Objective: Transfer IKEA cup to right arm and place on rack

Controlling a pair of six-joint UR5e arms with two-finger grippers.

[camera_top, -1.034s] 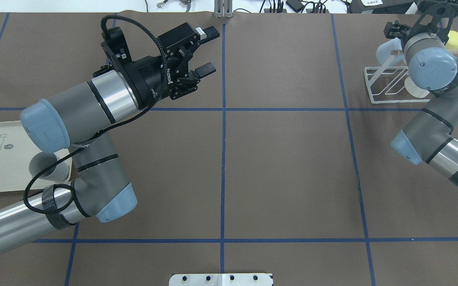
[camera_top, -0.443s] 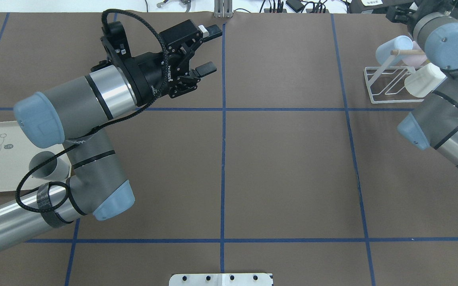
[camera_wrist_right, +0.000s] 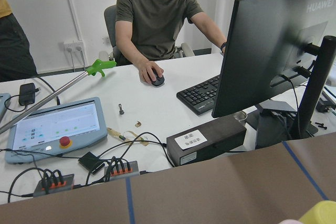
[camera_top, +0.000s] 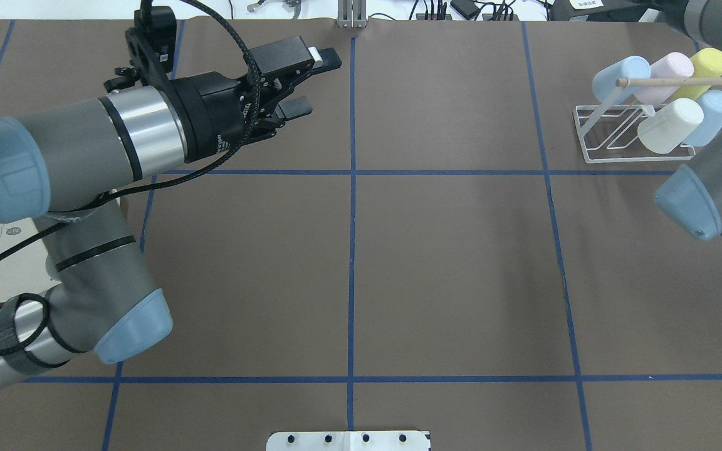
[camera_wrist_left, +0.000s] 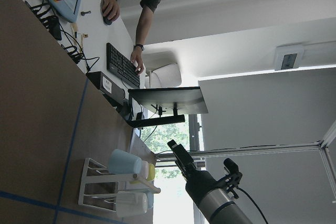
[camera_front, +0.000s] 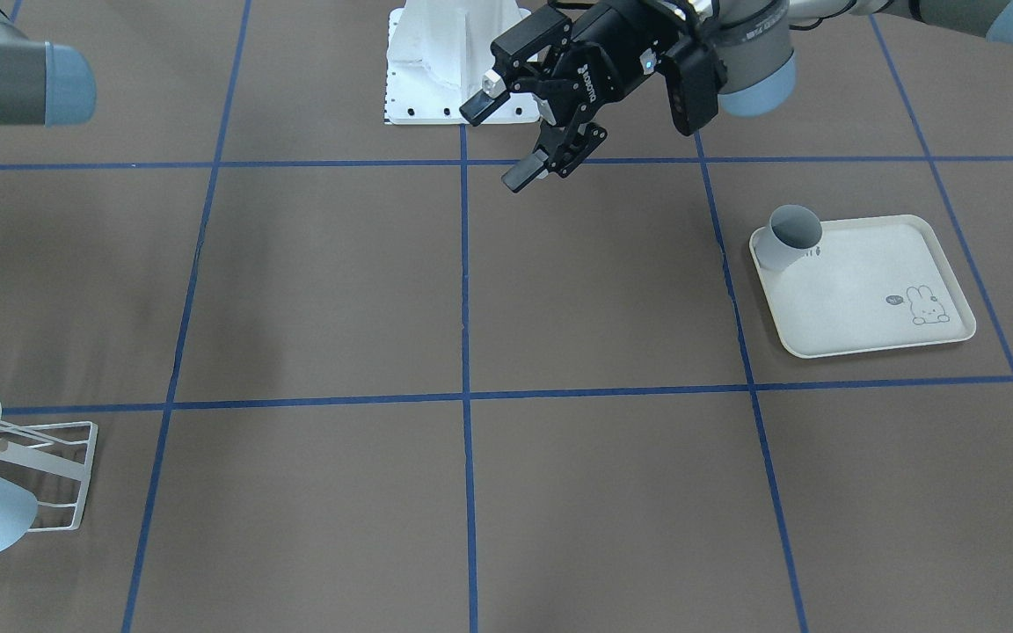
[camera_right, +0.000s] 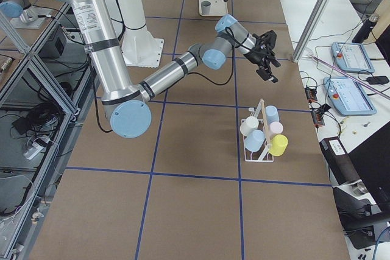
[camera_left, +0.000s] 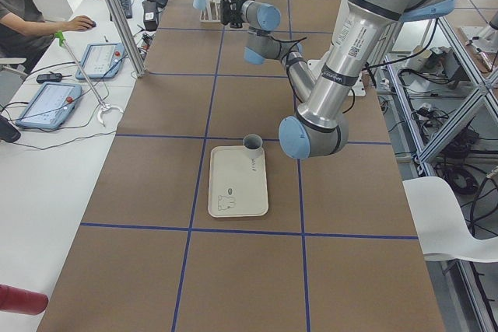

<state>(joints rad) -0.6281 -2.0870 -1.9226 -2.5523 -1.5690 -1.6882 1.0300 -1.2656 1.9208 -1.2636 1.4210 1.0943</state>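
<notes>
My left gripper point(camera_top: 314, 84) is open and empty, raised over the far left of the table; it also shows in the front view point(camera_front: 496, 145). A grey cup point(camera_front: 788, 237) stands on the cream rabbit-print tray point(camera_front: 876, 338); my left arm hides it in the overhead view. The white wire rack point(camera_top: 612, 134) holds several pastel cups, among them a cream one point(camera_top: 668, 125) and a light blue one point(camera_top: 621, 75). My right gripper point(camera_right: 268, 59) is lifted off beyond the rack and out of the overhead view. It is open.
The robot's white base plate point(camera_top: 348, 440) sits at the near edge. Beyond the far edge are a monitor point(camera_wrist_right: 273, 51), a keyboard, a tablet with a red button point(camera_wrist_right: 55, 127) and two people, one seated and one standing. Blue tape lines grid the brown table.
My right arm has pulled up and away from the rack, uncovering the cups hung there. My left arm has swung back to the left over the tray, its gripper still open.
</notes>
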